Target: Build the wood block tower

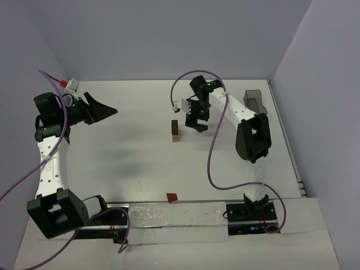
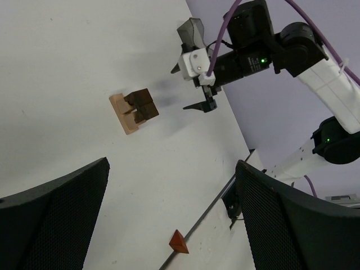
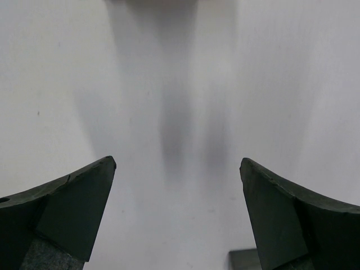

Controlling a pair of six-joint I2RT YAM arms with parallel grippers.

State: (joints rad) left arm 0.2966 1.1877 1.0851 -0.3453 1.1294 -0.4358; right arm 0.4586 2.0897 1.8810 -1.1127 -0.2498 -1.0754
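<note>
The wood block tower [image 1: 175,130], a small stack of light tan and dark brown wooden blocks, stands near the middle of the white tabletop [image 1: 124,163], touched by neither arm. The right gripper [image 1: 197,125] hangs just beside it on its far right side, its 2 black fingers [image 3: 67,214] spread wide with nothing between them. The left gripper [image 1: 104,108] is well apart at the left, its 2 fingers likewise wide and empty. A small reddish-brown wooden wedge [image 1: 171,197] lies at the tabletop's near edge, and a grey translucent bin [image 1: 254,100] sits far right.
</note>
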